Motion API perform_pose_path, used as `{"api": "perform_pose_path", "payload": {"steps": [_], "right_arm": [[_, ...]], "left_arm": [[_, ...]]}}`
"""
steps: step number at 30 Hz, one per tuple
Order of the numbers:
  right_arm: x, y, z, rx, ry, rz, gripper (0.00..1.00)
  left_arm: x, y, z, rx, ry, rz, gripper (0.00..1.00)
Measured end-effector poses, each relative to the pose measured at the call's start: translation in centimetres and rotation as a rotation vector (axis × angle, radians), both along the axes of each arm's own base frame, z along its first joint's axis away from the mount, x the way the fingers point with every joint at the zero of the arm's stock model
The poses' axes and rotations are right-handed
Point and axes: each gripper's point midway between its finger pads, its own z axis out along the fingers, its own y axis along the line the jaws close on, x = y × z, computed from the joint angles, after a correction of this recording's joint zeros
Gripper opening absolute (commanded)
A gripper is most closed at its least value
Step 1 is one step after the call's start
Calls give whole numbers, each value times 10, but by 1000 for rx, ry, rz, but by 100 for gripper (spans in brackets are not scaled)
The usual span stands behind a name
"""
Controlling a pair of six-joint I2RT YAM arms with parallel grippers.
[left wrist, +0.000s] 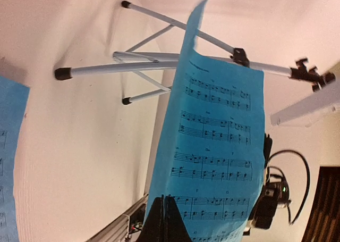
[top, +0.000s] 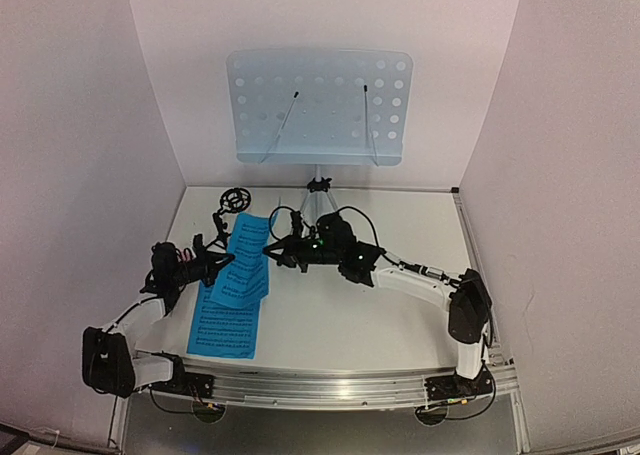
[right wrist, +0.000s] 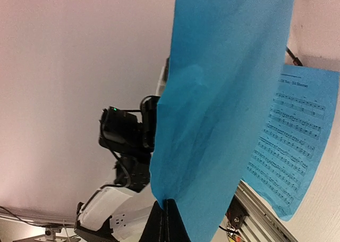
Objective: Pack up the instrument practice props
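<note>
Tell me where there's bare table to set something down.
Bare table between the flat sheet and the right arm; also right of the silver tripod. Crowded back left: left gripper and right gripper pinch the other sheet by the black mic stand.

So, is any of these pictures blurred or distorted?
Top external: wide lens bends the near rail, light even. Left wrist: staves on the held blue page sharp, the music stand's pale desk at right smeared. Right wrist: that page's blank back soft, the lying page clear.

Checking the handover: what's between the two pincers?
A blue sheet-music page, pinched by left pincer and right pincer; the top view shows it.
</note>
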Motion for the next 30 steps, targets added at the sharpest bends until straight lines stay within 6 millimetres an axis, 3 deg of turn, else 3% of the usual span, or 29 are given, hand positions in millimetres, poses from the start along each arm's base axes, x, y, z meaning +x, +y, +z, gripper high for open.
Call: {"api": "perform_pose_path", "payload": {"steps": [2, 5, 7, 9, 12, 14, 21, 26, 30], "right_arm": [[-2, -4, -8, -20, 8, -15, 0], [-6, -6, -28, -73, 20, -32, 0], [-13, -3, -42, -112, 27, -30, 0], [-20, 5, -49, -126, 17, -19, 0], [-29, 24, -72, -157, 17, 1, 0], [-33, 36, -102, -198, 39, 13, 0], [-38, 55, -173, -315, 117, 29, 0], [-38, 57, -195, -364, 137, 31, 0], [-41, 58, -203, -382, 140, 32, 0]], "left_arm": [[7, 6, -3, 110, 41, 19, 0], [14, 22, 10, 314, 6, 60, 0], [12, 35, 17, 444, -32, 85, 0], [4, 48, 12, 559, -30, 99, 0], [-15, 68, -15, 712, 56, 97, 0], [-29, 81, -32, 798, 128, 90, 0], [-54, 103, -68, 939, 290, 51, 0], [-73, 110, -104, 967, 395, 20, 0], [-77, 114, -114, 986, 411, 20, 0]]}}
